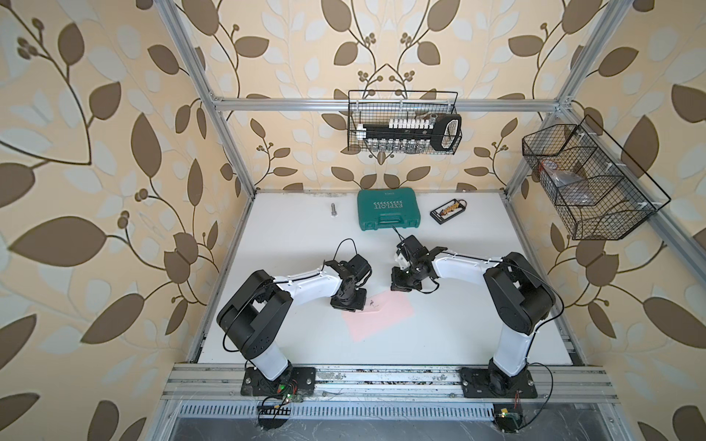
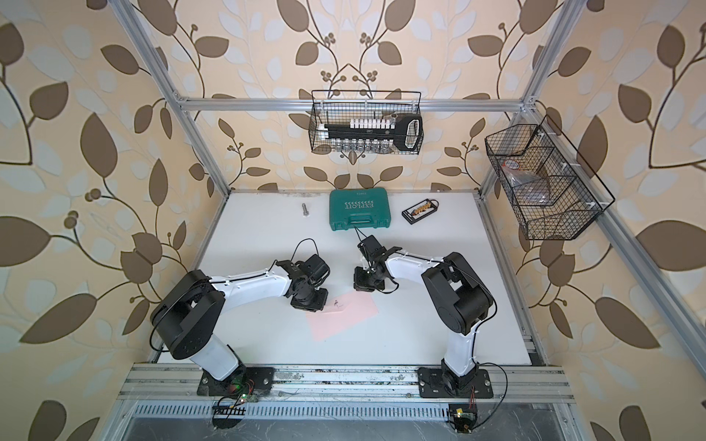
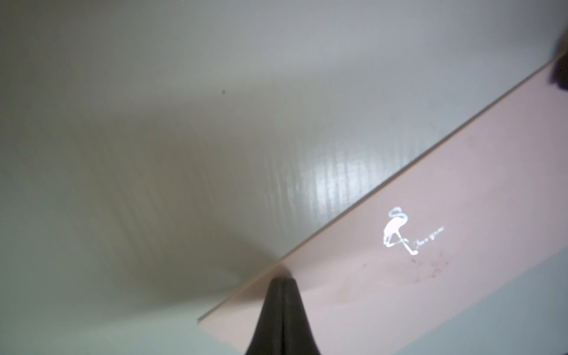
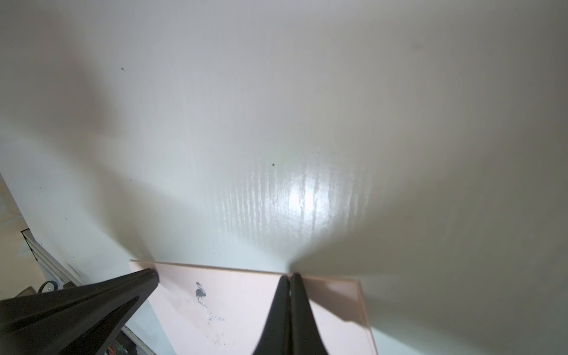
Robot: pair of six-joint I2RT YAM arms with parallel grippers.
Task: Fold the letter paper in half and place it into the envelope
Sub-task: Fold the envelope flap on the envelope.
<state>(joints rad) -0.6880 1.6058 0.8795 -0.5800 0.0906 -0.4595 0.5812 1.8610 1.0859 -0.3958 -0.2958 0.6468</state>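
The pink envelope (image 1: 382,317) (image 2: 344,315) lies flat on the white table, with a small flamingo print on its upper face (image 3: 398,230). My left gripper (image 3: 281,281) (image 1: 348,301) is shut, its tips resting on the envelope's far long edge near one corner. My right gripper (image 4: 290,276) (image 1: 401,285) is shut too, with its tips on the same edge towards the other corner (image 4: 358,284). The right wrist view also shows the left gripper's fingers (image 4: 144,278) touching the envelope (image 4: 242,310). Nothing sits between either pair of fingers. The letter paper is out of view.
A green tool case (image 1: 387,209) lies at the back of the table, with a bolt (image 1: 333,209) to its left and a small black connector tray (image 1: 447,212) to its right. Wire baskets hang on the back wall (image 1: 403,122) and right wall (image 1: 584,183).
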